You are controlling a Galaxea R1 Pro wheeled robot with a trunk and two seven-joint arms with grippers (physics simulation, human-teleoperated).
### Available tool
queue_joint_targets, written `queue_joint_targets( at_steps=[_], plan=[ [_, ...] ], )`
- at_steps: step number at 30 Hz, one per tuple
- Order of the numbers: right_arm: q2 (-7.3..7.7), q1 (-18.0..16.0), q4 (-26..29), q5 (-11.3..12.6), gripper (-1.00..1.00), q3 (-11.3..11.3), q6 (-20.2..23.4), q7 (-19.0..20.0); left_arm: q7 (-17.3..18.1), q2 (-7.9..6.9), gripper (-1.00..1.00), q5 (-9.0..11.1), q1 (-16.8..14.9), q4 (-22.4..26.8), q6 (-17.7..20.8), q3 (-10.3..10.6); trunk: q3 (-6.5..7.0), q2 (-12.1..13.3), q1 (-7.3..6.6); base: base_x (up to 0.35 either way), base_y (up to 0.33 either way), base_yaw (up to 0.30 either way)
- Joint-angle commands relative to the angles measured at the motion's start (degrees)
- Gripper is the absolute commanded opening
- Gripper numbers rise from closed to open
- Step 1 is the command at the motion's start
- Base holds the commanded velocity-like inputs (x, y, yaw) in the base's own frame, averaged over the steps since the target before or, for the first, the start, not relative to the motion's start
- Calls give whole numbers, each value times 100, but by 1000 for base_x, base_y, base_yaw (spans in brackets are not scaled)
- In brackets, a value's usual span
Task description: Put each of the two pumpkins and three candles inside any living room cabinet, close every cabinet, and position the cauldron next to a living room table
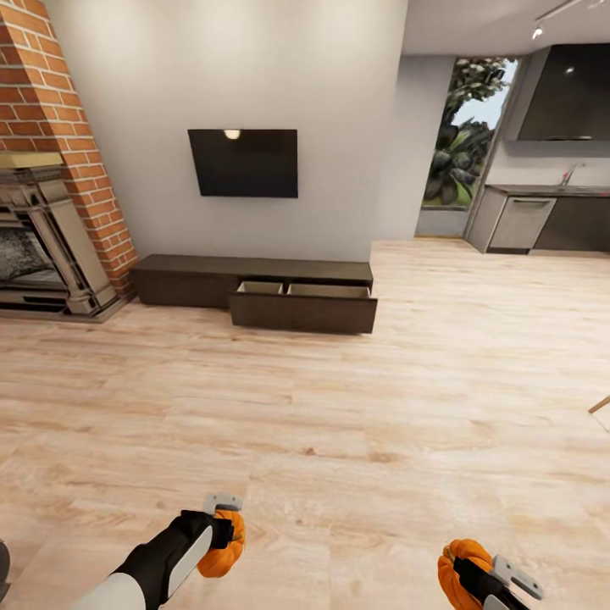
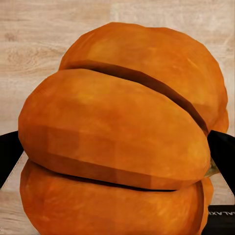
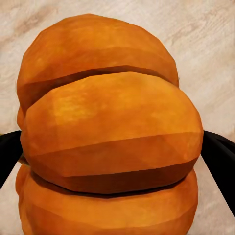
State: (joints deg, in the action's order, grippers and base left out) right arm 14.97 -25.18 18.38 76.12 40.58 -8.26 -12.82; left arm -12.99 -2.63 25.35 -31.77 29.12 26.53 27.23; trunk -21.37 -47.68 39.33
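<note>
Each hand carries one orange ribbed pumpkin. My left gripper (image 1: 224,529) is shut on a pumpkin (image 1: 222,546) at the bottom left of the head view; up close this pumpkin (image 2: 122,132) sits between the dark fingers (image 2: 10,156). My right gripper (image 1: 466,576) is shut on the other pumpkin (image 1: 457,572) at the bottom right; close up, that pumpkin (image 3: 110,132) is clamped between black fingers (image 3: 218,156). Across the floor, the long dark brown cabinet (image 1: 254,284) stands against the wall below the TV, with its right drawer (image 1: 303,303) pulled open and a pale inside showing.
A brick fireplace (image 1: 51,220) stands at the far left. A black TV (image 1: 243,163) hangs on the wall above the cabinet. Grey kitchen cabinets (image 1: 542,222) and a window are at the far right. Wide wooden floor (image 1: 339,407) lies between me and the cabinet.
</note>
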Motion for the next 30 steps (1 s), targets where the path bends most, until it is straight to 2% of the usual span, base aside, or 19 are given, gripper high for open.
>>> queue_joint_targets(
  at_steps=[1,5,8,12,18,22,27,30],
  plan=[
    [6,-4,16,43,-100,46,-27,-45,-54,-10,-100,51,-5,15,20,44,-7,-5,4,333,0,0],
    [6,-4,16,43,-100,46,-27,-45,-54,-78,-100,56,-5,15,19,29,-7,-5,4,333,0,0],
    [6,-4,16,43,-100,46,-27,-45,-54,-197,-100,57,-5,15,-8,-6,-7,-5,4,333,0,0],
    [6,-4,16,43,-100,46,-27,-45,-54,-469,-100,58,-11,29,-191,-29,-7,-5,4,333,0,0],
    [5,-4,16,43,-100,46,-27,-45,-54,-755,-100,58,-22,70,-238,-39,-7,-5,4,333,0,0],
    [5,-4,16,43,-100,53,-51,-45,-55,-1021,-100,59,-38,108,-244,-42,-7,-5,4,333,0,0],
    [4,-4,19,38,-100,81,-205,-45,-54,-1100,-100,63,-42,181,-244,-42,-7,-5,4,333,0,0],
    [-34,-4,26,-65,-100,108,-259,-45,-54,-1106,-100,66,-41,187,-241,-42,-7,-5,4,333,0,0]
  ],
)
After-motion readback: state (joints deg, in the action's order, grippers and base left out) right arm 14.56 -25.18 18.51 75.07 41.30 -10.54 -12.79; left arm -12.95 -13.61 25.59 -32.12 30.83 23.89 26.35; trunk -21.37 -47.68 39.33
